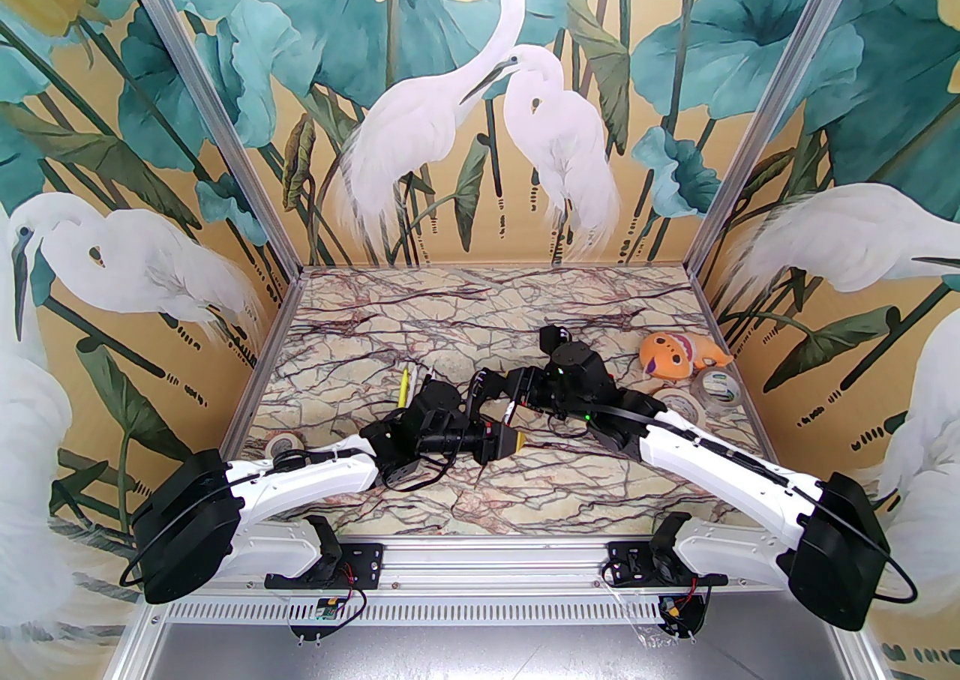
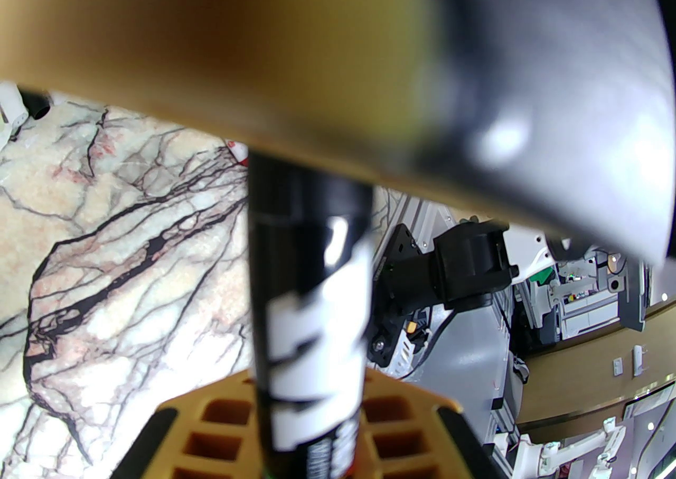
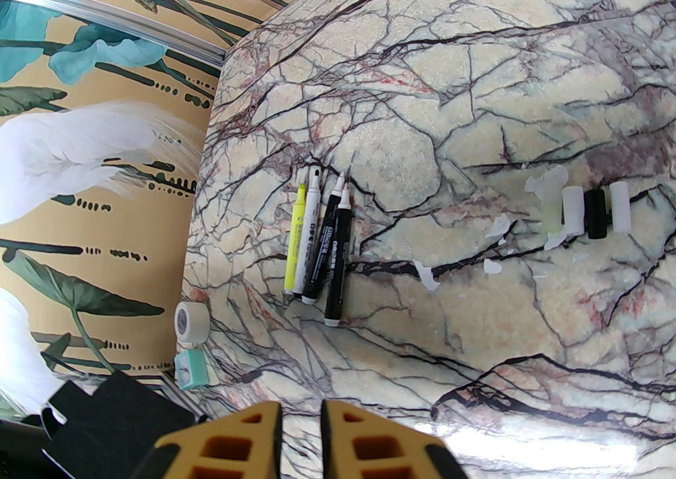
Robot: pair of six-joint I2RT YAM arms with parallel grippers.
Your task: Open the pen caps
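My left gripper (image 2: 311,281) is shut on a black pen with a white label (image 2: 309,318), which runs up between its yellow fingers (image 2: 222,419). In the top view the left gripper (image 1: 506,438) hovers over the middle of the table, and the right gripper (image 1: 491,382) sits just behind it. The right gripper (image 3: 301,434) is slightly open with nothing between its pads. Several pen caps lie in a row on the marble: pale yellow (image 3: 551,213), white (image 3: 573,210), black (image 3: 597,213) and white (image 3: 620,207). Several uncapped pens (image 3: 319,239) lie side by side to the left.
White paper scraps (image 3: 499,228) are scattered near the caps. A white tape roll (image 3: 185,321) and a green sharpener (image 3: 193,368) sit by the left wall. An orange fish toy (image 1: 679,354) and clear tape rolls (image 1: 716,386) stand at the right edge.
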